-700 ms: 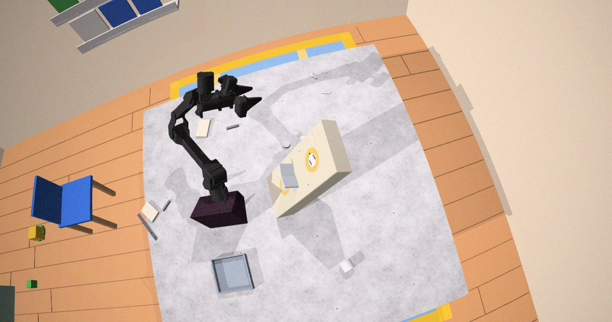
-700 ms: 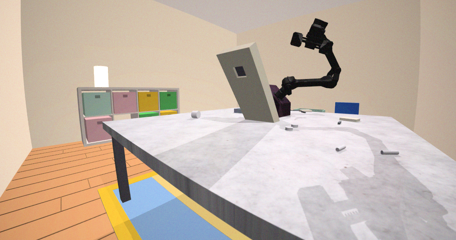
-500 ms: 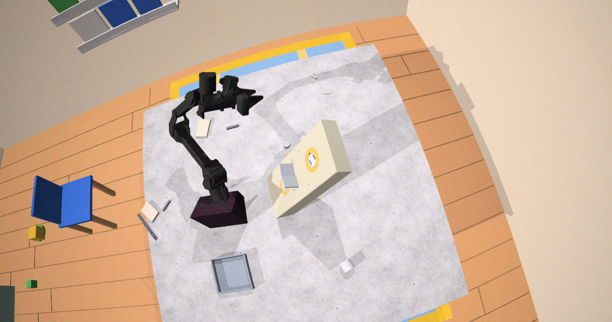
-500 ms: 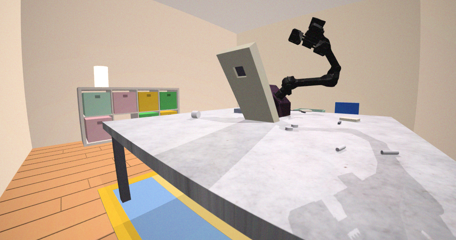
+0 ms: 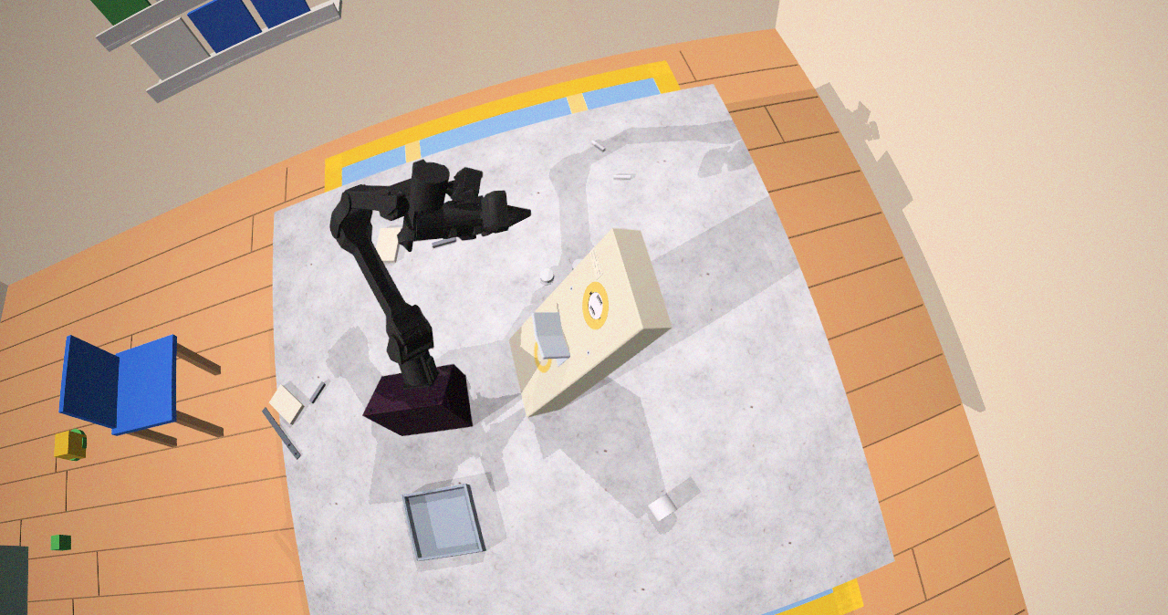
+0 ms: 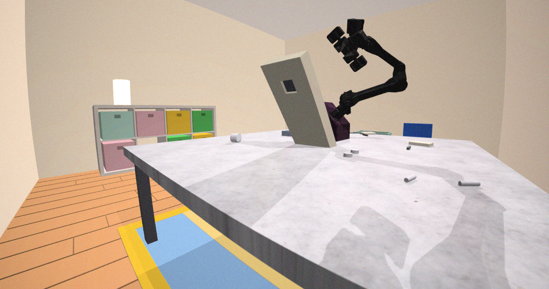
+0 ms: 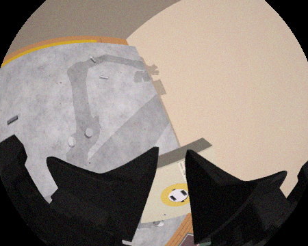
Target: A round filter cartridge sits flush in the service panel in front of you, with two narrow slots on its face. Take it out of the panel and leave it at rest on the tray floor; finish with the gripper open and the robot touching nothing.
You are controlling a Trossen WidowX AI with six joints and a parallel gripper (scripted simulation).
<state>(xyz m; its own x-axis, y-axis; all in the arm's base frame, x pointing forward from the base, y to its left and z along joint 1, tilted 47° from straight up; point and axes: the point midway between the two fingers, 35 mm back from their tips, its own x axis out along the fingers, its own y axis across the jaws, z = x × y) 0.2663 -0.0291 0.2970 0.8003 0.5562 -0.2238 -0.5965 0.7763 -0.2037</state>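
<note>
The round white filter cartridge sits in the tilted cream service panel, inside a yellow ring. Its two dark slots show. My gripper is raised above the table, off the panel's upper end and apart from it. Its fingers are partly open, with a narrow gap and nothing held between them. In the wrist view the right finger covers part of the yellow ring. The blue-grey tray lies on the table beyond the robot's base, with nothing seen in it.
A grey flap stands out from the panel's lower part, over a second yellow ring. A white cylinder lies beyond the panel. Small discs, pins, cream blocks and dark bars lie around.
</note>
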